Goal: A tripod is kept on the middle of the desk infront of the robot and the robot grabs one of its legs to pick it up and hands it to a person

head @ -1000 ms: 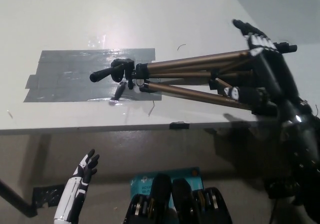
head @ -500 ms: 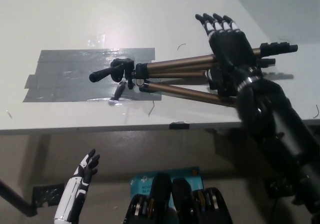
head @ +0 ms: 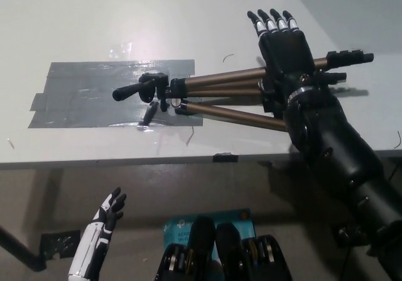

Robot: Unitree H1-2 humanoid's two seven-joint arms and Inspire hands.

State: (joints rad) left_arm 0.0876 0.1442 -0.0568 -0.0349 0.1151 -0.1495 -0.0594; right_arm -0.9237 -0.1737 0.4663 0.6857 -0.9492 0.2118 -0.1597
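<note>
- The right hand is held flat with the palm down. Its fingers are straight and side by side, and nothing is grasped.
- The tripod is found directly beneath that hand, laid on its side at mid-desk. Contact cannot be confirmed.
- The long axis is laid left to right, with the head on the grey tape patch and the feet at the right. The fingers are pointed across it.
- Judgement: a downward curl around one leg is called for.
- The left hand is seen below the desk edge, well apart, loosely spread and empty.

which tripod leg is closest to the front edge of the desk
The splayed leg, set apart from the other two and slanting toward the desk edge; those two lie close together, passing beneath the open right robot hand.
</note>
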